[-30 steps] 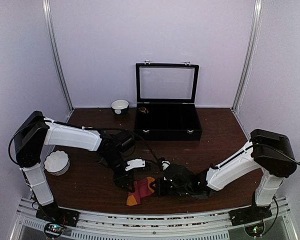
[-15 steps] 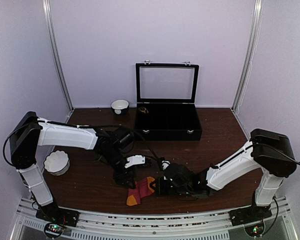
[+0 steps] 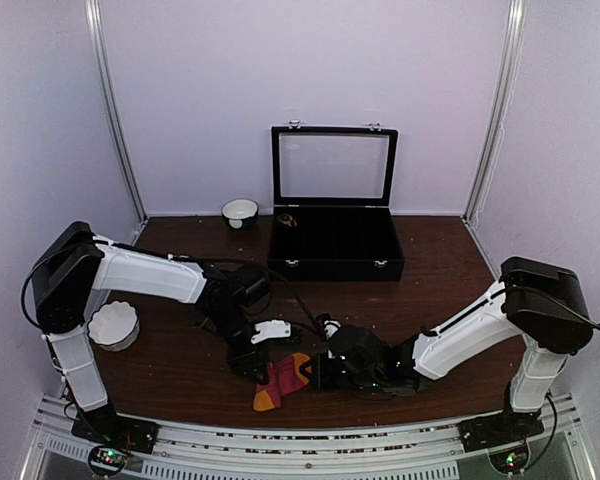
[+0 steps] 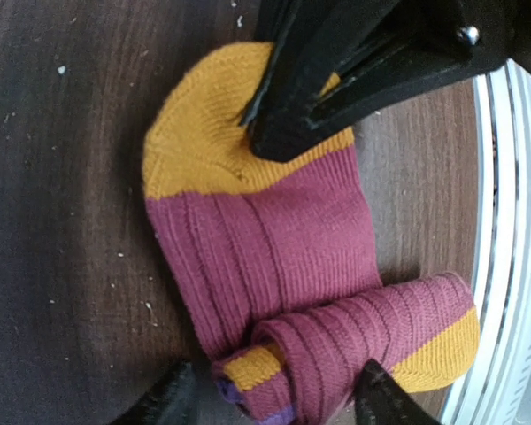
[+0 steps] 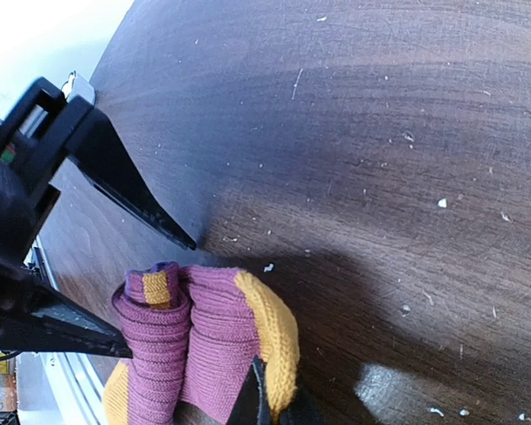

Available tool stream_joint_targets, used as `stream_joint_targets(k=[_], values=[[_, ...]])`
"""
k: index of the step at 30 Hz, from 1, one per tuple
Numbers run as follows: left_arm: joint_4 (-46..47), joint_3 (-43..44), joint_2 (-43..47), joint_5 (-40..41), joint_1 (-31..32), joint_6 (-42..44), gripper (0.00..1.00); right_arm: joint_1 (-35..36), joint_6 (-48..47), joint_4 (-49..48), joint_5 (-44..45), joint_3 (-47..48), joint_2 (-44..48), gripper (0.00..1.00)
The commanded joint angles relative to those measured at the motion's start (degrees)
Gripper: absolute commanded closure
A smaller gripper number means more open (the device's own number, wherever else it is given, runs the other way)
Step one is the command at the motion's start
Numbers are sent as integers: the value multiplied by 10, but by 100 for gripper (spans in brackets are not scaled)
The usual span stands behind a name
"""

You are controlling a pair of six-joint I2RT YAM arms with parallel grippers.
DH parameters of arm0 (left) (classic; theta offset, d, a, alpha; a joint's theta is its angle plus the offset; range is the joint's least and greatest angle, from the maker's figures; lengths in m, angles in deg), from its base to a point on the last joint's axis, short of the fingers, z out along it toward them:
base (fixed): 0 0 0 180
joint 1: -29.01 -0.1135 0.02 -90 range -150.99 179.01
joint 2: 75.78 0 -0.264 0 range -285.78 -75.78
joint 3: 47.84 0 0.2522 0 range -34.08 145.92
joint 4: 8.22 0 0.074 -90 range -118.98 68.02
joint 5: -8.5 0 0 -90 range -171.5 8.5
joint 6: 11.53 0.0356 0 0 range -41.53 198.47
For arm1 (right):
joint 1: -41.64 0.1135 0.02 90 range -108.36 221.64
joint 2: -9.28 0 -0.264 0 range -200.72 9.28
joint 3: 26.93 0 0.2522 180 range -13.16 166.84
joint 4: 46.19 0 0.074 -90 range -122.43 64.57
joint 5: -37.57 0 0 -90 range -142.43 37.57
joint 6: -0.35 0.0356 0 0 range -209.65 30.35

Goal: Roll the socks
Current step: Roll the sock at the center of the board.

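At the near edge of the desk [image 3: 450,270], the half-rolled magenta sock [image 4: 265,248]: left fingers [image 4: 164,403] apart astride the roll, right fingers [image 4: 301,106] together pressing its toe; we fear a slip would unroll it.

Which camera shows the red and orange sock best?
The left wrist view. There the magenta-red sock fills the picture, with its orange toe lying flat and its other end rolled up. The right wrist view shows the rolled end and the orange toe, seen from the side. The top view shows just a tiny red-orange patch.
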Motion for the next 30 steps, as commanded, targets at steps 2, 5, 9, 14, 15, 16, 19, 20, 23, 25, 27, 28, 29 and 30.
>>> stream_joint_targets(k=[2, 5, 9, 14, 15, 16, 19, 20, 23, 25, 27, 28, 29, 30], values=[[-1, 20, -5, -3, 3, 1, 55, -3, 3, -18, -3, -8, 0, 100], [2, 24, -5, -3, 3, -6, 80, -4, 3, -19, -3, -9, -3, 100], [9, 15, 6, 21, 2, -15, 92, -8, 5, -28, -3, -23, -6, 100], [33, -11, 25, 87, 1, -31, 100, -22, 5, -37, -3, -44, -1, 100], [37, -13, 27, 96, 0, -35, 100, -25, 3, -36, -3, -44, -1, 100], [40, -16, 29, 108, -1, -38, 100, -26, 1, -34, -3, -43, 0, 100], [59, -22, 34, 152, -1, -58, 100, -31, -3, -30, -4, -41, 2, 100], [70, -27, 39, 168, -1, -64, 100, -33, -3, -30, -4, -41, 3, 100], [102, -41, 51, 219, -3, -78, 100, -35, -5, -34, -8, -34, 2, 100], [118, -44, 52, 256, -3, -89, 100, -36, -5, -40, -15, -27, 1, 100], [135, -46, 50, 286, -3, -97, 100, -35, -5, -48, -25, -16, -4, 100], [143, -48, 49, 302, -3, -102, 100, -36, -4, -50, -31, -10, -6, 100], [152, -51, 49, 316, -3, -106, 100, -36, -4, -52, -34, -5, -8, 100], [156, -51, 47, 327, -3, -111, 100, -36, -3, -53, -38, 0, -10, 100]])
